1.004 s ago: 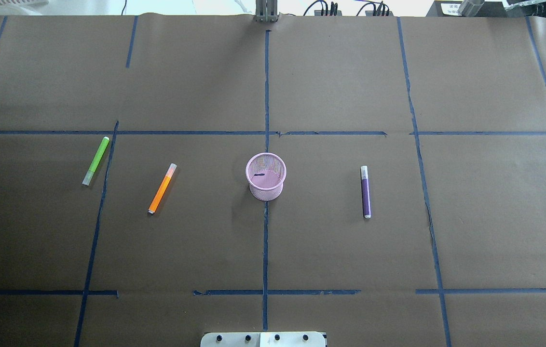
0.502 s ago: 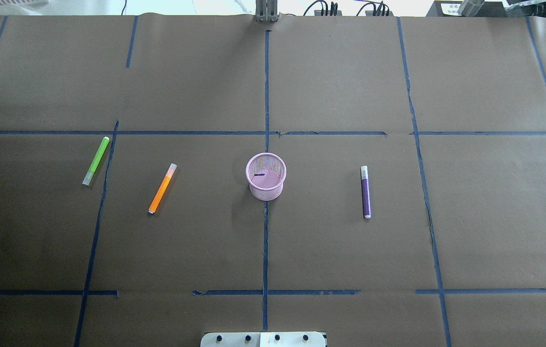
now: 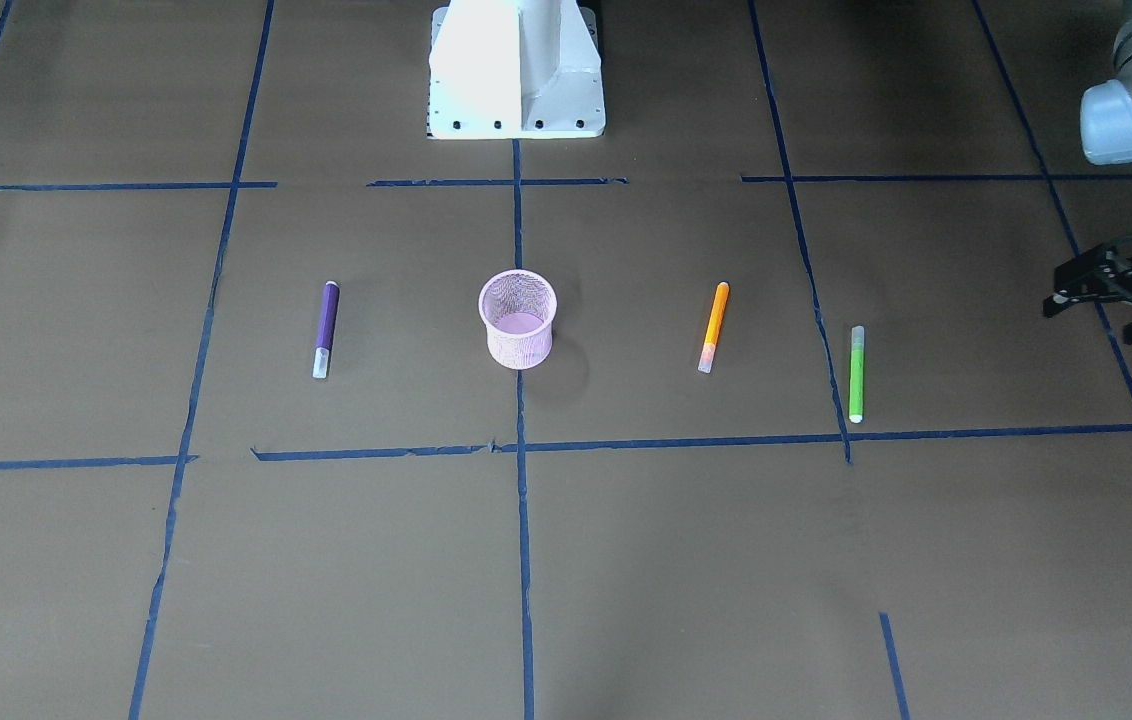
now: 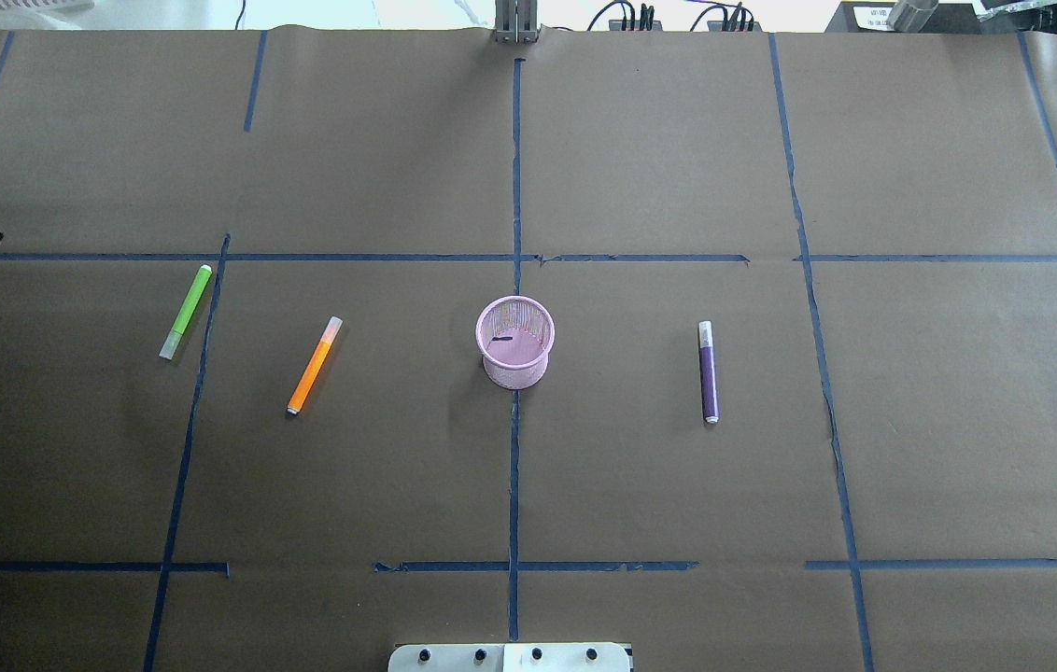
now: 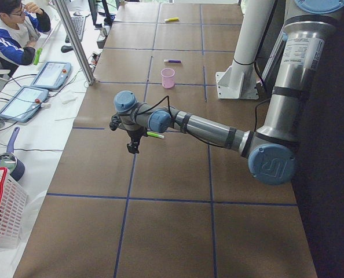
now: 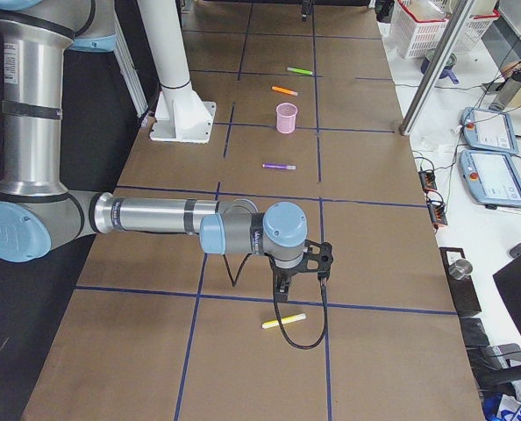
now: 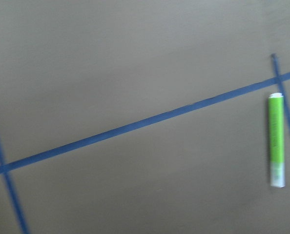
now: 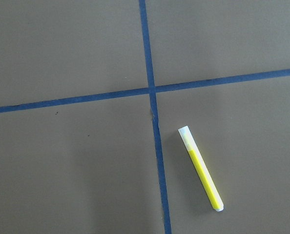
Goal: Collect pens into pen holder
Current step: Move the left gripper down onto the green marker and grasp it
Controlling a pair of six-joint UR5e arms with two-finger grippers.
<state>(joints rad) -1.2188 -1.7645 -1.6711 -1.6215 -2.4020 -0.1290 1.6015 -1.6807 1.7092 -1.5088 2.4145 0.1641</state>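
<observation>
Currently: green pen (image 3: pixel 857 372), long axis fore-aft, lies inboard of nearer left gripper (image 3: pixel 1086 320), jaws spread, empty; right gripper (image 6: pixel 303 281): open, empty.

**Lighting even; one view blurred**

Surface (image 4: pixel 659 159) is lit evenly and diffusely. A faint soft shadow is cast beside the pen holder (image 3: pixel 518 318). The overhead view's top strip is blown out. The left wrist view is smeared and the green pen (image 7: pixel 276 140) softened; the right wrist view is sharp.

Overhead and front views face each other, sharing the pen holder (image 4: pixel 516 373); side views look lengthwise, wrist cameras close.
</observation>
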